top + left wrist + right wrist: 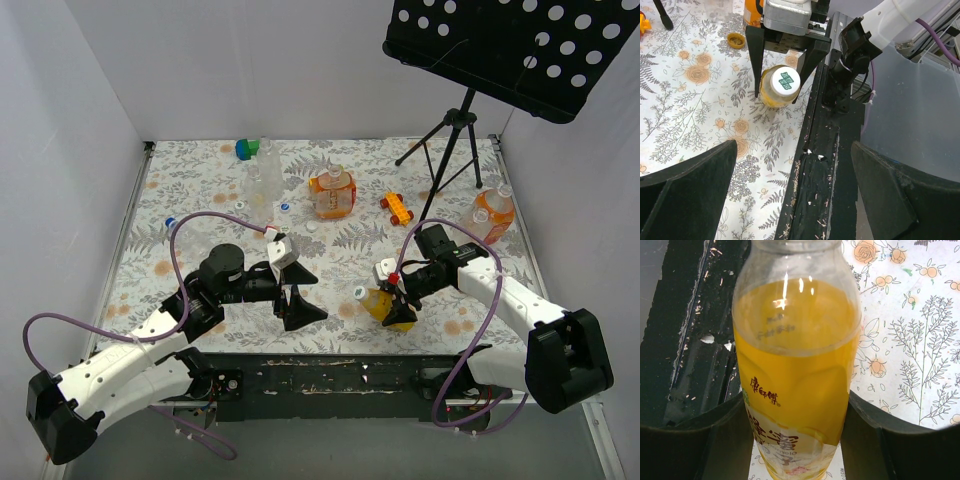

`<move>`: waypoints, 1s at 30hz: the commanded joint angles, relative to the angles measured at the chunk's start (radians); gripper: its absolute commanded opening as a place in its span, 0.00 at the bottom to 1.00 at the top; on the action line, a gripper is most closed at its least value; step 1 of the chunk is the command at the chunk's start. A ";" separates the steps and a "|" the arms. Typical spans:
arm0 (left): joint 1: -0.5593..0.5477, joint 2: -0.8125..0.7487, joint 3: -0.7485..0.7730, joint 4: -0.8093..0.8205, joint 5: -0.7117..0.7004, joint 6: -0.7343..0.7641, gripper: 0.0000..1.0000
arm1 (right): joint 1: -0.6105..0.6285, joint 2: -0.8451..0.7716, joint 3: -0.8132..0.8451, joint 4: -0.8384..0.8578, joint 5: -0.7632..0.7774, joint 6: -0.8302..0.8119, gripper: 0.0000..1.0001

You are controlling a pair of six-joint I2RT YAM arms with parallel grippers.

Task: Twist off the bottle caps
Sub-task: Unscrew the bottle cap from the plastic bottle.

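Observation:
My right gripper is shut on a bottle of yellow liquid near the table's front edge. It holds the bottle tilted, with its white cap pointing left toward my left gripper. The left gripper is open and empty, a short way left of the cap. In the left wrist view the white cap faces the camera between the right gripper's fingers, and my own left fingers stand wide apart. In the right wrist view the bottle fills the gap between the fingers.
Two bottles of orange liquid and a clear bottle stand further back. An orange toy car, a green-and-blue block and loose caps lie about. A music stand tripod is at the back right. A yellowish cap lies near the held bottle.

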State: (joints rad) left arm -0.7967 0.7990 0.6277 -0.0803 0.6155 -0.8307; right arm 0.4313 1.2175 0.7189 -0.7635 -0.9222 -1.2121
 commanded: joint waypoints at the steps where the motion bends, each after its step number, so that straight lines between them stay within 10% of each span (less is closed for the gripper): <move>1: 0.008 -0.015 -0.013 0.020 0.020 -0.002 0.98 | -0.002 0.014 0.010 -0.020 -0.007 -0.015 0.12; 30: 0.016 0.051 -0.049 0.074 0.027 0.036 0.98 | 0.000 0.027 0.013 -0.025 -0.012 -0.018 0.12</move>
State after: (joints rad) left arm -0.7872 0.8055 0.5907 -0.0647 0.6220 -0.8299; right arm 0.4313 1.2198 0.7193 -0.7635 -0.9234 -1.2121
